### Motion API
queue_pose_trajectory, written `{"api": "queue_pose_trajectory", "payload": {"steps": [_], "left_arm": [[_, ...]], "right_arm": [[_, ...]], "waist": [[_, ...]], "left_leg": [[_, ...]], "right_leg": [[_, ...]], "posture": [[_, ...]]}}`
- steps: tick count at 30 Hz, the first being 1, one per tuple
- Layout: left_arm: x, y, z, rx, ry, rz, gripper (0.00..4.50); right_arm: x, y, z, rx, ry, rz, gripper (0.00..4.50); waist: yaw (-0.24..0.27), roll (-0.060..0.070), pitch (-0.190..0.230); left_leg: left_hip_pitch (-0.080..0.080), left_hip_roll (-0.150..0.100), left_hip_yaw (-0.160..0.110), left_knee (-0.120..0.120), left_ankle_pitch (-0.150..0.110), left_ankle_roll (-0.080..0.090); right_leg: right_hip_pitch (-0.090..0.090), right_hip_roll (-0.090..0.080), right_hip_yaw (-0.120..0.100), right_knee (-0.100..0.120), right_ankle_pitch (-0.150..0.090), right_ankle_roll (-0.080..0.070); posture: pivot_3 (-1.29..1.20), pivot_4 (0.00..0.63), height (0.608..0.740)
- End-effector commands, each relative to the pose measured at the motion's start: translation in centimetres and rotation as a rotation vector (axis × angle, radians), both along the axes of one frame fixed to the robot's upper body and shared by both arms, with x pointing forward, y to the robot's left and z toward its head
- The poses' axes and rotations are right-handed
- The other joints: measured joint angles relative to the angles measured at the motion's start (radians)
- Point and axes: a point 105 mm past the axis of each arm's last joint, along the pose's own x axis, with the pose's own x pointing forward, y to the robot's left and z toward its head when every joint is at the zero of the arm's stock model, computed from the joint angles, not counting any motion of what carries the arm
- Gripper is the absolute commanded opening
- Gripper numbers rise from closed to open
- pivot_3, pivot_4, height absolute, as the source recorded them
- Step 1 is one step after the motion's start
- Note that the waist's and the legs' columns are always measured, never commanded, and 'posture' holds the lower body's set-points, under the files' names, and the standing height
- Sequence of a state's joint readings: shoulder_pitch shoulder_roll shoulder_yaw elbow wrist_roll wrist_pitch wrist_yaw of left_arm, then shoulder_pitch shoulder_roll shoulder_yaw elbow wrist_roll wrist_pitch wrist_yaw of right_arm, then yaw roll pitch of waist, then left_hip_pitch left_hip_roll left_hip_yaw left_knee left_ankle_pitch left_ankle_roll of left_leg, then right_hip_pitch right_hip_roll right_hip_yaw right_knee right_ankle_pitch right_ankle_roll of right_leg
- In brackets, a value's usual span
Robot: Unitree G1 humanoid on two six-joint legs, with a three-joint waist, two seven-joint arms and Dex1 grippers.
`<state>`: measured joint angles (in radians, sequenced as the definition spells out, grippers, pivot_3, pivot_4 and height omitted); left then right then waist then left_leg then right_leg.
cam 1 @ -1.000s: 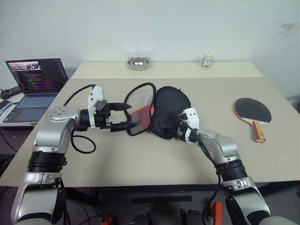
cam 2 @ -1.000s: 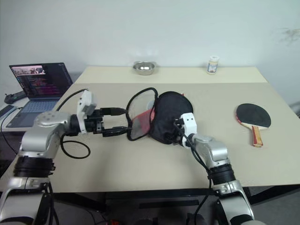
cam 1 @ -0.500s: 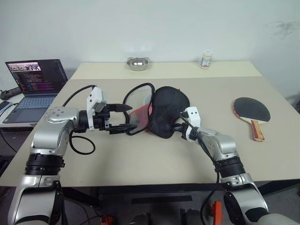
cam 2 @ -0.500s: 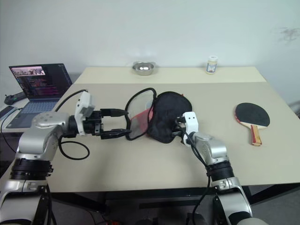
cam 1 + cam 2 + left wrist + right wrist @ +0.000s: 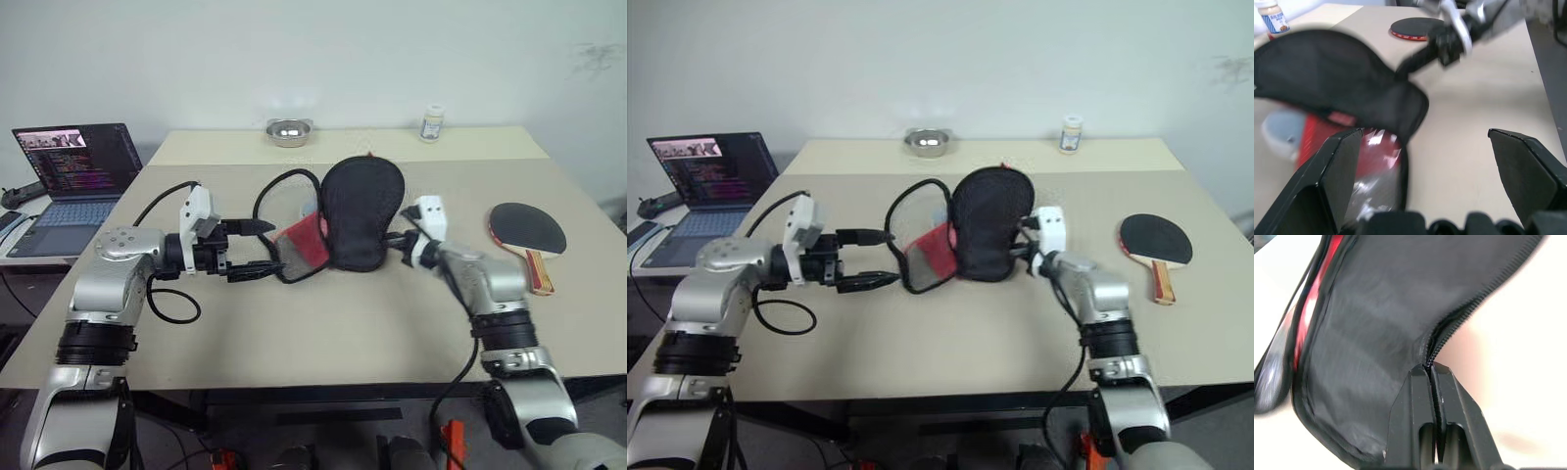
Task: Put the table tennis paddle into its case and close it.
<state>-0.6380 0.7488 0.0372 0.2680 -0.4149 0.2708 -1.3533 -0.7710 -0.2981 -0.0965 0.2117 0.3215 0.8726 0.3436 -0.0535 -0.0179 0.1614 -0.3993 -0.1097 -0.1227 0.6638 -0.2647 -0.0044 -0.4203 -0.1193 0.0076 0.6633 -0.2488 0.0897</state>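
Note:
The case (image 5: 361, 211) lies mid-table, opened out. Its black side is lifted upright and its red side (image 5: 306, 240) rests on the table. My right gripper (image 5: 400, 238) is shut on the black side's zipper edge (image 5: 1431, 363), seen pinched between the fingers in the right wrist view. To the left of the case, my left gripper (image 5: 263, 247) stands open, with its fingers (image 5: 1339, 169) spread wide and nothing between them. The table tennis paddle (image 5: 529, 233) lies black face up at the table's right side, apart from both grippers, with its handle toward the front edge.
An open laptop (image 5: 73, 166) sits on a side table at the left. A steel bowl (image 5: 289, 130) and a small white bottle (image 5: 430, 122) stand at the far edge. Bare tabletop (image 5: 323, 323) stretches in front of the case.
My right gripper shut on the case's zipper edge, then moved up and to the right, raising the black side upright. The left arm stayed put.

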Motion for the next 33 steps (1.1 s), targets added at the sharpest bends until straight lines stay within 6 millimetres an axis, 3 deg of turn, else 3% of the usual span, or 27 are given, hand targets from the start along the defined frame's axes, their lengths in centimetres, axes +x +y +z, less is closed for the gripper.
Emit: {"api": "queue_pose_trajectory", "payload": {"steps": [1,7,21,33], "left_arm": [[-0.1,-0.5,0.4,0.014,-0.039,-0.043,4.5],[0.3,-1.4,0.0,0.021,-0.039,-0.089,4.5],[0.9,-2.7,0.9,0.024,-0.05,-0.139,4.5],[1.2,-3.9,1.4,0.028,-0.067,-0.165,4.5]], "right_arm": [[-0.8,-1.8,1.9,-0.001,-0.038,0.0,0.03],[-2.4,-4.6,1.1,-0.013,0.031,-0.033,0.03],[-5.8,-5.8,-1.2,0.14,0.166,-0.164,0.03],[-4.3,-8.7,-0.6,0.105,0.155,-0.26,0.03]], "waist": [[0.0,0.0,0.0],[0.004,0.0,0.0],[0.004,0.0,0.0],[0.005,0.0,0.0]], "left_leg": [[0.0,0.0,0.0,0.0,0.0,0.0],[0.0,0.0,0.002,0.0,0.0,0.0],[0.0,0.001,0.003,0.0,0.0,0.001],[0.0,0.0,0.004,0.0,0.0,0.001]], "right_leg": [[0.0,0.0,0.0,0.0,0.0,0.0],[0.0,0.0,0.002,0.0,0.0,0.0],[-0.001,0.001,0.003,0.001,0.0,0.0],[0.0,0.001,0.004,0.001,0.0,0.0]], "posture": [[0.0,0.15,0.74],[0.0,0.15,0.74],[0.0,0.15,0.74],[0.0,0.15,0.74]]}}
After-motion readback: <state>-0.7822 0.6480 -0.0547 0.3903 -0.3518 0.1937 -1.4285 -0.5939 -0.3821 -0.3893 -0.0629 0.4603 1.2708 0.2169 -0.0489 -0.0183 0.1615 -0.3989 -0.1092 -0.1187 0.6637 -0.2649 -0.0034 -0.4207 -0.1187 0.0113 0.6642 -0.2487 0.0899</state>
